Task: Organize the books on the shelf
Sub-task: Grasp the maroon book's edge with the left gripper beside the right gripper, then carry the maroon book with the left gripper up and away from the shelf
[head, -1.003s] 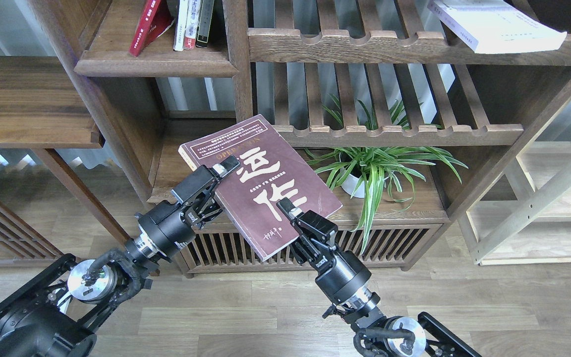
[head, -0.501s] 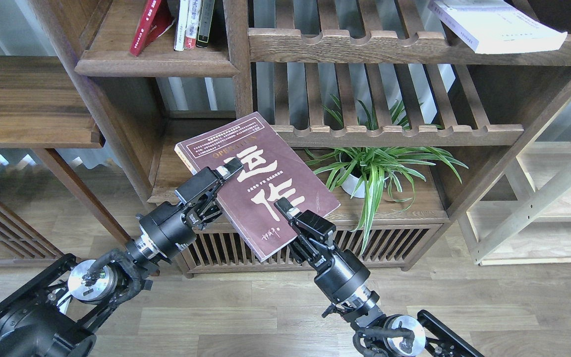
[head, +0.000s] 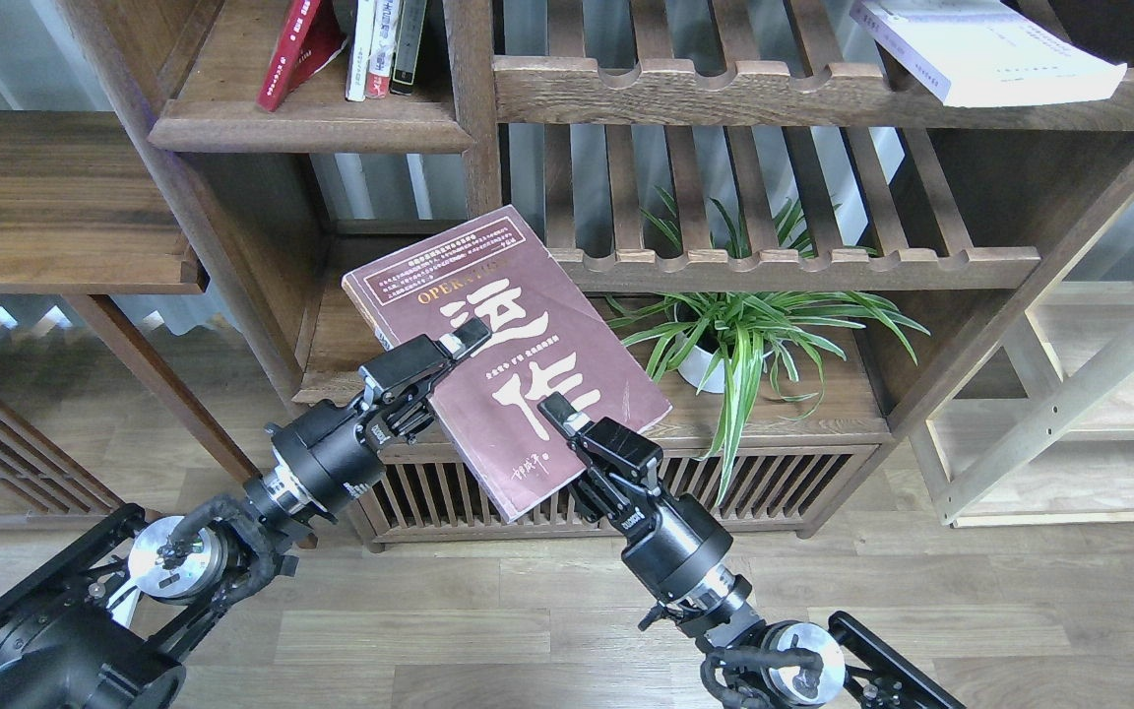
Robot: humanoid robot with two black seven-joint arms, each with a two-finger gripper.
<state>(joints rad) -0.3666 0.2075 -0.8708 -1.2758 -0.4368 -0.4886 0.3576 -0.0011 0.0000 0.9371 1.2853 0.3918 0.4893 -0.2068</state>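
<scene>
Maroon book (head: 503, 345) sits centre frame, held up in the air between both my arms, cover facing me, big white characters readable. My left gripper (head: 459, 345) comes in from lower left and is clamped on the book's left long edge, top finger lying across the cover. My right gripper (head: 559, 412) comes in from lower centre and is closed on the book's lower right part, near the bottom edge, top finger on the cover beside the lower character. Lower fingers of both are hidden under the book, so I judge the pinch from the top fingers pressed flat on the cover.

Key relation: the book's long axis runs diagonally, from upper left of centre down to lower centre, so it's tilted rather than square to the bookcase. Its top corner points up toward the slatted rack (head: 784, 266). The target shelf (head: 311, 118) is upper left of frame, well above and left of the book, with a leaning red book (head: 289, 54) and thin spines (head: 385, 44) standing on it. Left arm is nearer that shelf. Third book, white one (head: 980, 49), lies flat at upper right on the top rack.

Next move, I'd guess: lift up and left, rotating the long axis upright to slot beside the spines. Risk: clipping the shelf's front lip or the post (head: 473, 108). Potted plant (head: 734, 345) is just right of the book, leaves close.
</scene>
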